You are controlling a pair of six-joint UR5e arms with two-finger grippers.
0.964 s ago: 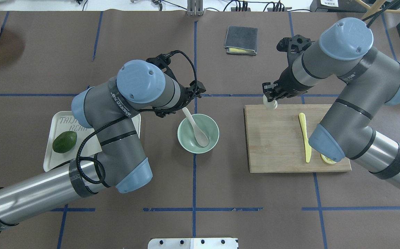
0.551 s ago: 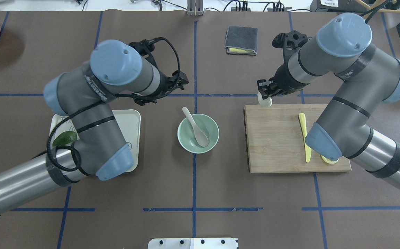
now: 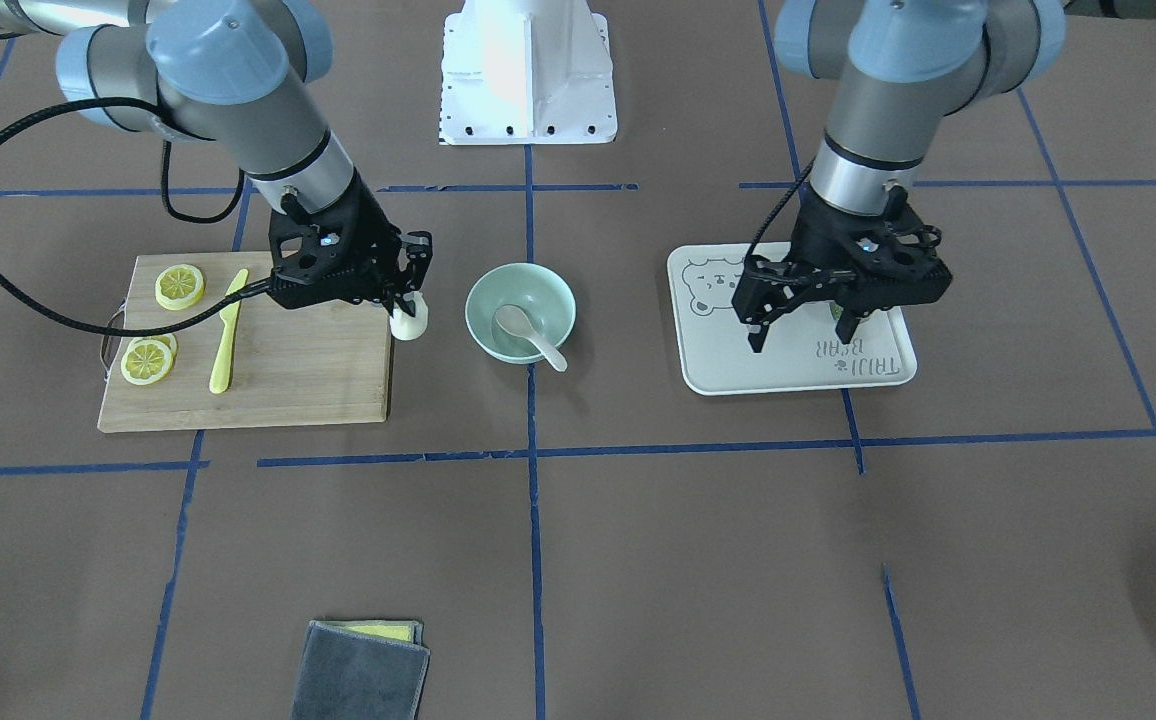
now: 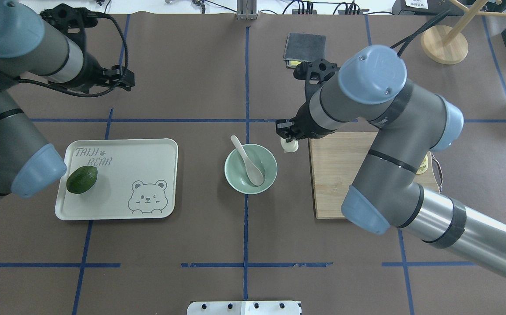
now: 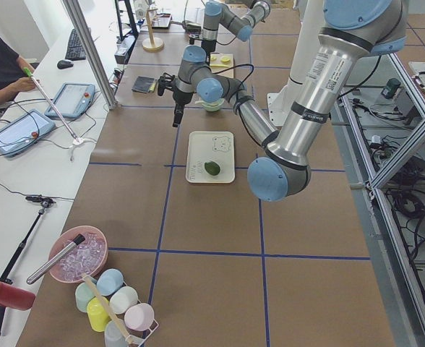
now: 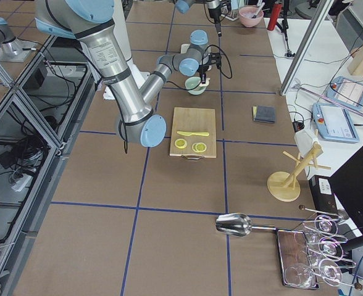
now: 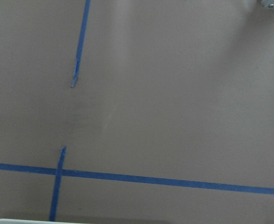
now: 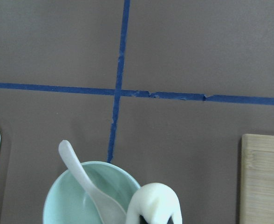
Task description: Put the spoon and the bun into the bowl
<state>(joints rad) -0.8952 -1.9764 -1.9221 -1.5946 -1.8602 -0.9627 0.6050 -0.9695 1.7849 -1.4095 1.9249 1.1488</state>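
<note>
Since a second ago, the right gripper [image 4: 289, 139], jaws clamped on the bun [image 4: 289, 147], has carried it off the cutting board [image 4: 327, 183] to the bowl's [image 4: 235, 176] two o'clock, seen from overhead. The left gripper [image 3: 800, 330], jaws apart and empty, has pulled well clear. The spoon [image 4: 249, 162] already lies in the bowl; the bun is still to go in. The bear tray [image 4: 117, 192] holds an avocado [image 4: 82, 179].

Glossy mint bowl [image 4: 268, 164], smooth spoon [image 4: 247, 161], wooden board [image 4: 332, 175], matt paper tabletop [image 4: 191, 65]

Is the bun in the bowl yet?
No, the bun hangs in the right claw beside the bowl, outside its rim; only the spoon lies inside.
</note>
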